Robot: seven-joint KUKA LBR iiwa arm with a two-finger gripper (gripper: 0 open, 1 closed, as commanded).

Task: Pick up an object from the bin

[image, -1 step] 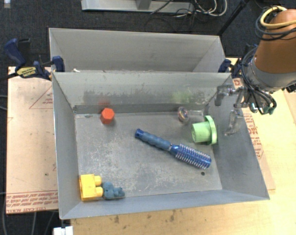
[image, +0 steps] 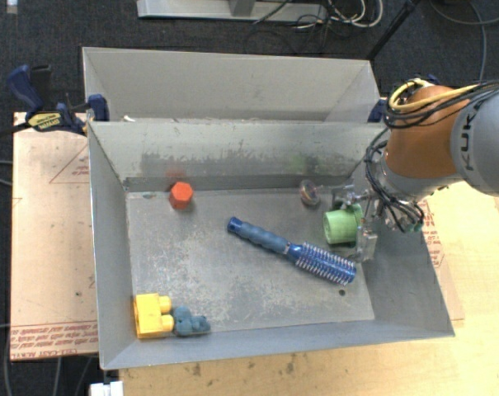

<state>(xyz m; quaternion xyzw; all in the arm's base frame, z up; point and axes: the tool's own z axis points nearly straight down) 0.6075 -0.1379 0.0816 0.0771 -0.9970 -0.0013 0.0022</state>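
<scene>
The grey bin (image: 233, 151) stood over a dark floor. Toward its right, the tool (image: 354, 221) was open around a green cylinder (image: 340, 227), just beyond the head of the blue brush (image: 290, 252). After closing, a straight, steady lift would likely serve best, keeping clear of the bristles and the right wall.

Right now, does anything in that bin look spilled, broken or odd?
Nothing stands out. The blue hairbrush lies slantwise in the middle, a green cylinder by the tool, a yellow brick in the near left corner; all loose, none visibly damaged.
</scene>
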